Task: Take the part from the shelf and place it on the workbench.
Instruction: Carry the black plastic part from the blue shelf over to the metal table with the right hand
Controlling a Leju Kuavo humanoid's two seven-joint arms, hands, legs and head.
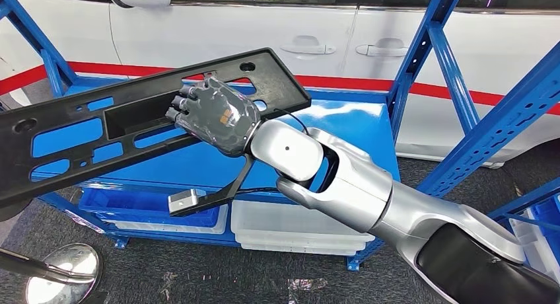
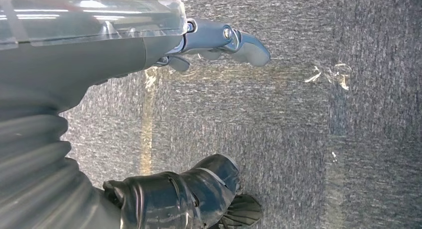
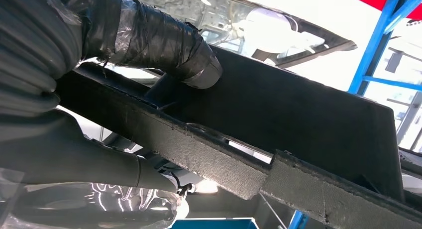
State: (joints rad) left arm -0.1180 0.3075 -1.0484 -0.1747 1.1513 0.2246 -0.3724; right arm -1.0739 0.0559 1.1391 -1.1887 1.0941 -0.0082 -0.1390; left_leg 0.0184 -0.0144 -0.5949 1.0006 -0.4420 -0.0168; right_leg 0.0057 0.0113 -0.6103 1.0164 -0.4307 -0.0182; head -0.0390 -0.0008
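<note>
Head view: the part [image 1: 142,122], a long flat black plastic panel with cut-outs, hangs in the air in front of the blue shelf [image 1: 343,129], tilted so its far end rises toward the right. The right hand [image 1: 214,115] is clamped on it near the middle, its fingers hooked over the edge of a long rectangular opening and the back of the hand facing up. From the right wrist the same hold is seen close up: the taped dark thumb [image 3: 154,42] presses on one face of the black panel while the grey cover lies against the other side. The silver right arm [image 1: 350,182] reaches in from the lower right.

The left hand [image 2: 149,114] hangs over grey carpet [image 2: 323,139] with nothing in it (fingers apart, thumb spread away from them).

Behind the shelf stands a white car [image 1: 264,26] with a red stripe, and white and blue bins [image 1: 290,228] sit on the lowest level.
</note>
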